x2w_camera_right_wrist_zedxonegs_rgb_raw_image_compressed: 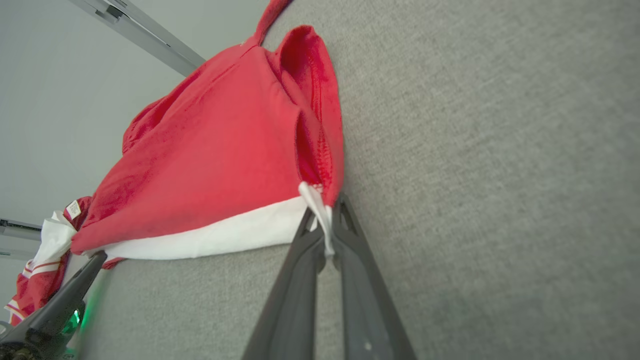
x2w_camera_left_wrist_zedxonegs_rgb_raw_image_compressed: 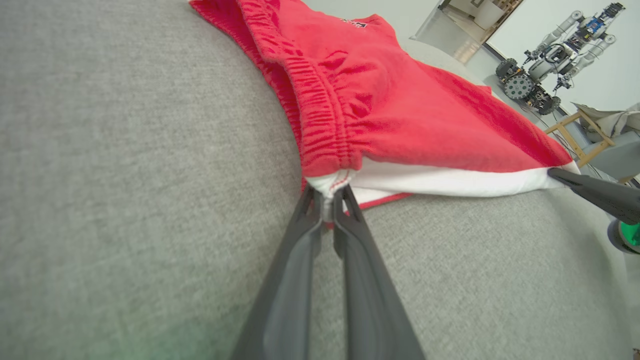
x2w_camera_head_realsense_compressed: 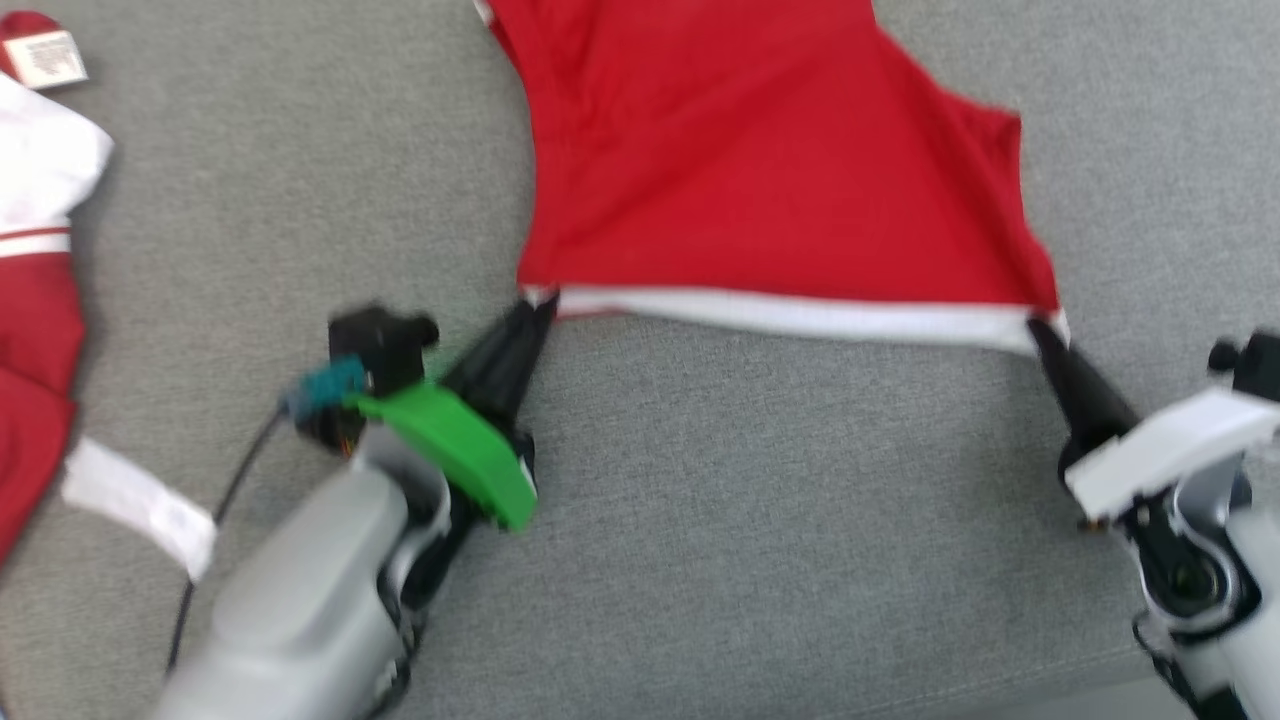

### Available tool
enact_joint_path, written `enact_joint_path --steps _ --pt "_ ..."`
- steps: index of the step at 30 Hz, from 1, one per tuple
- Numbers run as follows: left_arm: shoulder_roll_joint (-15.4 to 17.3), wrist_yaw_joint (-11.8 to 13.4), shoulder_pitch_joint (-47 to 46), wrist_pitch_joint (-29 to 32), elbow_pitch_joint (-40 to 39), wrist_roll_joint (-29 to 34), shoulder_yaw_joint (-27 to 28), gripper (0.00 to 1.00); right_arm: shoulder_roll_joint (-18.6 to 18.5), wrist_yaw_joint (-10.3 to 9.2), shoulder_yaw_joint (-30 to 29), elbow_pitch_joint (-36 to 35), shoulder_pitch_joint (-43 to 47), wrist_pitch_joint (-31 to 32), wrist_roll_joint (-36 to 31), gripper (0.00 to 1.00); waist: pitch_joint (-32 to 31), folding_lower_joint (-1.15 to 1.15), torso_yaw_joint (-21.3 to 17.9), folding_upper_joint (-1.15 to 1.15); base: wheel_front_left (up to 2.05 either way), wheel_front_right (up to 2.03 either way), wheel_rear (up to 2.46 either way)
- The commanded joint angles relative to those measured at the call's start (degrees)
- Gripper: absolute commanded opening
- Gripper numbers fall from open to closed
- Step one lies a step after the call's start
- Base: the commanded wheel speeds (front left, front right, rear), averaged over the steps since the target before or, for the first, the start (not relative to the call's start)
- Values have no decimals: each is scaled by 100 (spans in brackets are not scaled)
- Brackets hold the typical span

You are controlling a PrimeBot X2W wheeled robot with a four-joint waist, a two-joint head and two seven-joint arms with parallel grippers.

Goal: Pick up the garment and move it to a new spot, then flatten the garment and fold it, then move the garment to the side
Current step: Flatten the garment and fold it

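The right gripper (x2w_camera_right_wrist_zedxonegs_rgb_raw_image_compressed: 327, 216) pinches the white corner of the red garment (x2w_camera_right_wrist_zedxonegs_rgb_raw_image_compressed: 215, 165) tight between its jaws. The garment spreads left of the jaws over gray cloth (x2w_camera_right_wrist_zedxonegs_rgb_raw_image_compressed: 500, 200). Far left, the left gripper (x2w_camera_right_wrist_zedxonegs_rgb_raw_image_compressed: 96, 258) meets the other corner.

The left forearm (x2w_camera_head_realsense_compressed: 300, 590) is pale grey, with a curved green cover (x2w_camera_head_realsense_compressed: 450, 445), teal plug (x2w_camera_head_realsense_compressed: 325, 385) and thin black cable (x2w_camera_head_realsense_compressed: 215, 520). The right cover (x2w_camera_head_realsense_compressed: 1165, 450) is white. The left gripper (x2w_camera_head_realsense_compressed: 540, 305) and right gripper (x2w_camera_head_realsense_compressed: 1040, 328) have long, dark, tapering fingers (x2w_camera_left_wrist_zedxonegs_rgb_raw_image_compressed: 300, 280).

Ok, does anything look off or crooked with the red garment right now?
Nothing torn or spilled. The red garment isn't flat yet: its white hem is pulled taut between the left tool and right tool, but the cloth beyond humps up in folds. A second red-and-white garment lies crumpled at the left.
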Motion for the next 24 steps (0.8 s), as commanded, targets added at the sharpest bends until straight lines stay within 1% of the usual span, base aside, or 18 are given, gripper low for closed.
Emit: enact_joint_path --steps 1,5,8,9,10,15,17,19,22,24 --pt "44 68 638 26 -49 -189 -119 0 -103 0 32 -89 348 -18 40 0 -522 0 232 0 0 0 0" --pt "186 265 1749 71 -666 -395 -335 0 -291 0 87 -392 1284 167 357 0 -1096 0 328 0 0 0 0" --pt "332 584 2402 123 -1198 -474 -463 0 -463 0 -44 -503 2045 285 581 0 -1474 0 398 0 0 0 0" --pt "362 654 2534 125 -1305 -482 -488 0 -486 0 -62 -538 2219 312 629 0 -1560 0 416 0 0 0 0" --pt "405 799 2765 129 -1570 -521 -504 0 -535 0 -140 -625 2549 347 731 0 -1672 0 454 0 0 0 0" --pt "634 1207 3387 207 -2510 -652 -542 0 -649 0 -439 -1104 3390 328 1022 0 -1702 0 536 0 0 0 0" --pt "723 1316 3503 183 -2816 -747 -457 0 -641 0 -555 -1282 3456 292 1048 0 -1587 0 517 0 0 0 0" --pt "780 1382 3488 207 -3056 -789 -386 0 -642 0 -630 -1411 3330 257 977 0 -1452 0 512 0 0 0 0" --pt "814 1439 3261 318 -3381 -798 -304 0 -640 0 -730 -1605 2892 312 858 0 -1210 0 512 0 0 0 0" --pt "766 1430 3034 465 -3575 -815 -283 0 -667 0 -821 -1671 2569 386 796 0 -1061 0 564 0 0 0 0"
